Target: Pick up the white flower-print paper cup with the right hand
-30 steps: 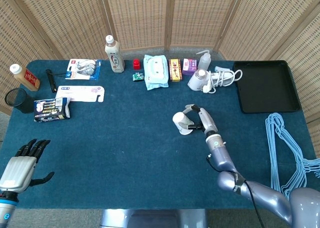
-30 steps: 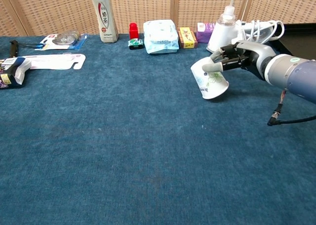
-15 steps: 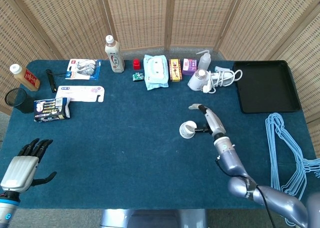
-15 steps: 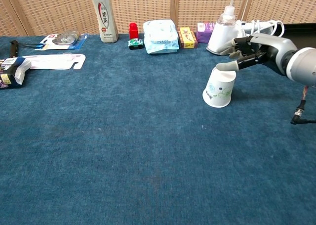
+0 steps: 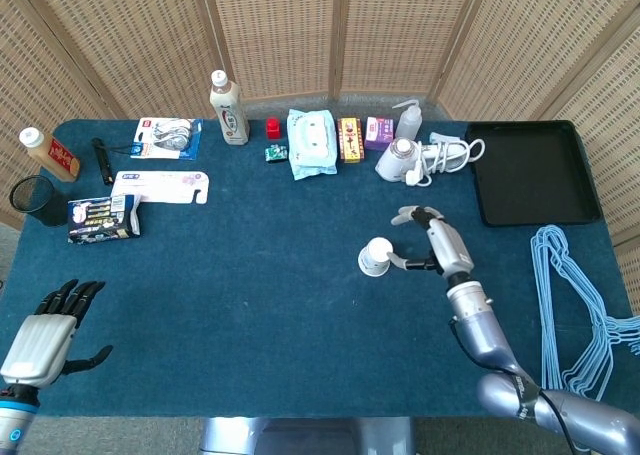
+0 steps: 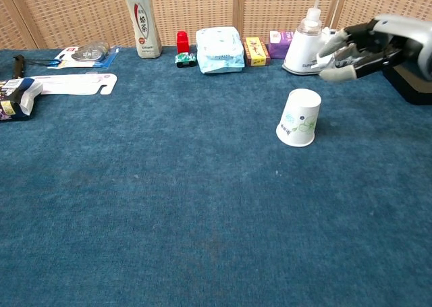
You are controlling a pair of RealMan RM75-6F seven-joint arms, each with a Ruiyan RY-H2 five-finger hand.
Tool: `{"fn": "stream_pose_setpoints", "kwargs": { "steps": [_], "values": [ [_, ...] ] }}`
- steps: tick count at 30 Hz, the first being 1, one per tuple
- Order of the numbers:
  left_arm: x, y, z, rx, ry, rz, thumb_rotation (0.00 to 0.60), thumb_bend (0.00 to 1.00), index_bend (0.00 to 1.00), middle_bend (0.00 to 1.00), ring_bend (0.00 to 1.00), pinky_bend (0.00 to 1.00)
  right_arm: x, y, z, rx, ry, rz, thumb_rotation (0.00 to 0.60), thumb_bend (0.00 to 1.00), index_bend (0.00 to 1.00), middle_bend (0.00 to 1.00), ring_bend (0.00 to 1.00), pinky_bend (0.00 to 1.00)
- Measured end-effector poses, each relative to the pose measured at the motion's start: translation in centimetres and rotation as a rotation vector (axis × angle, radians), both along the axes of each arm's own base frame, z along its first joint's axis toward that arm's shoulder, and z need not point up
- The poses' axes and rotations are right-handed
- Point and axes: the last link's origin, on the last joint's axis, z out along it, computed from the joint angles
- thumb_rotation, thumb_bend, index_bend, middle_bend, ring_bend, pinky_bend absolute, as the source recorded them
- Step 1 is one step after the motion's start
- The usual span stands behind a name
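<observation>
Head view: the white flower-print paper cup (image 5: 376, 257) stands on the blue table (image 5: 250, 275), well in front of the spray bottle (image 5: 405, 121). The right hand (image 5: 438, 243) hovers just beside it, fingers (image 5: 412, 213) spread, holding nothing. The left hand (image 5: 45, 337) (near corner) is splayed, empty.

Chest view: the cup (image 6: 299, 118) sits upside down, apart from the right hand's (image 6: 368, 45) fingertips (image 6: 335, 75), which hang above and beside it.

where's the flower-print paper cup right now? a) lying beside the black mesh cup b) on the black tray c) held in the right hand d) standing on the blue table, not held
d: the paper cup stands on the blue table, with the right hand open and clear of it.
</observation>
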Motion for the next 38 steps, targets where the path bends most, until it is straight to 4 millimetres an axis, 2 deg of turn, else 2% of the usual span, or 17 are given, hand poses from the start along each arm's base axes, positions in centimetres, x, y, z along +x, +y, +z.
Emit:
{"fn": "stream_pose_setpoints", "kwargs": {
  "steps": [3,7,17,26,38],
  "values": [
    [-0.1,-0.1,0.0,0.006,-0.002,-0.002,0.362,0.23,0.07,0.13,0.06,0.13,-0.4,1.0,1.1,-0.068,0.076,0.017,0.509,0.28,0.45,0.29,0.27,0.12],
    [-0.4,-0.4,0.0,0.024,-0.014,-0.002,0.367,0.23,0.07,0.13,0.06,0.13,-1.5,2.6,2.5,-0.128,0.186,0.025,0.51,0.28,0.5,0.31,0.29,0.1],
    [-1.4,-2.0,-0.4,0.041,-0.02,0.039,0.367,0.23,0.07,0.13,0.06,0.13,-5.3,8.8,6.1,-0.184,0.41,-0.038,0.513,0.28,0.51,0.33,0.29,0.1],
    [-0.9,-2.4,-0.3,0.098,-0.056,-0.012,0.38,0.23,0.07,0.13,0.06,0.13,-7.4,12.6,7.2,-0.227,0.506,-0.057,0.508,0.28,0.52,0.34,0.29,0.1],
    [-0.6,-2.8,-0.5,0.12,-0.092,-0.052,0.386,0.23,0.07,0.13,0.06,0.13,-7.9,15.0,7.5,-0.255,0.537,-0.07,0.511,0.28,0.52,0.35,0.29,0.1]
  ]
}}
